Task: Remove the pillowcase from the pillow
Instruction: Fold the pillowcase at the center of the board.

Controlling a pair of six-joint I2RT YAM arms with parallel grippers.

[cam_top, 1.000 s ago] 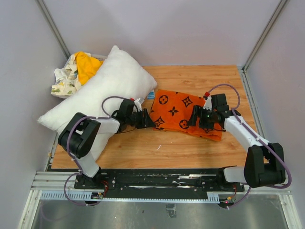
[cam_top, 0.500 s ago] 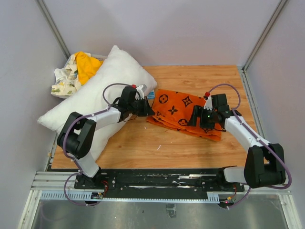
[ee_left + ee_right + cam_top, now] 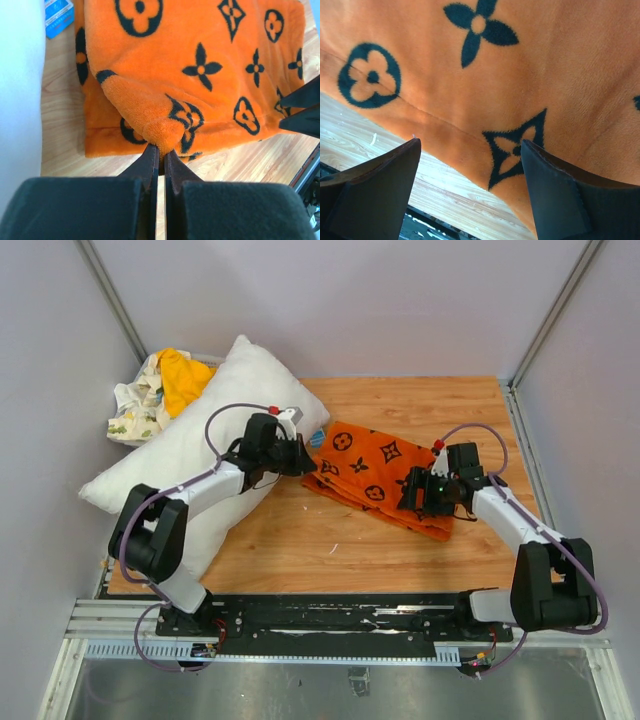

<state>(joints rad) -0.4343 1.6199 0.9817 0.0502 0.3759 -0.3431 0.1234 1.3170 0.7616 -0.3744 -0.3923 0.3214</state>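
Top view: the pillowcase (image 3: 375, 465) lies mid-frame on the table (image 3: 300, 540), just right of the pillow (image 3: 220, 430) and already off it. My left gripper (image 3: 310, 464) is at its left corner, my right gripper (image 3: 410, 498) over its lower right edge.

Left wrist: my fingers (image 3: 150, 160) are pressed together, pinching that corner tip, I think. The bite looks thin, so I'd lift slowly, away from the pillow.

Right wrist: fingers (image 3: 375, 185) spread wide above the cloth, holding nothing.

Orange pillowcase (image 3: 375, 475) with black motifs, plain white pillow (image 3: 175, 450)
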